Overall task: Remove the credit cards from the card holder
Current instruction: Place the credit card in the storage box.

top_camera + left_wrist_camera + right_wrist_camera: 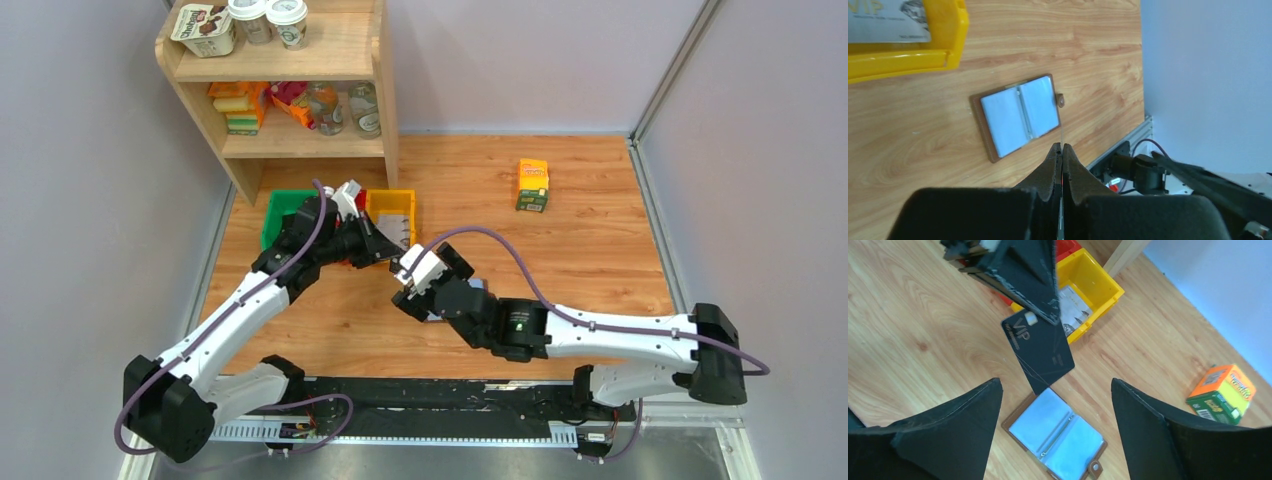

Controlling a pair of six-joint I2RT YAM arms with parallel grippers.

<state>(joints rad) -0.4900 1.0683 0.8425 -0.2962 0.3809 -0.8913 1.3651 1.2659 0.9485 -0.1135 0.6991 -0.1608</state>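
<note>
Left gripper [1062,146] clamps dark credit card [1040,347], held well above open card holder [1055,432] lying flat on table [923,165], likely bound for yellow bin [1108,287] nearby; right gripper [1054,386] hovers over holder, jaws spread.

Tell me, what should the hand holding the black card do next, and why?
Probably the left hand should carry the black card over the yellow bin and let go. The card looks free of the card holder, pinched in the shut hand, and another card already lies in that bin.
</note>
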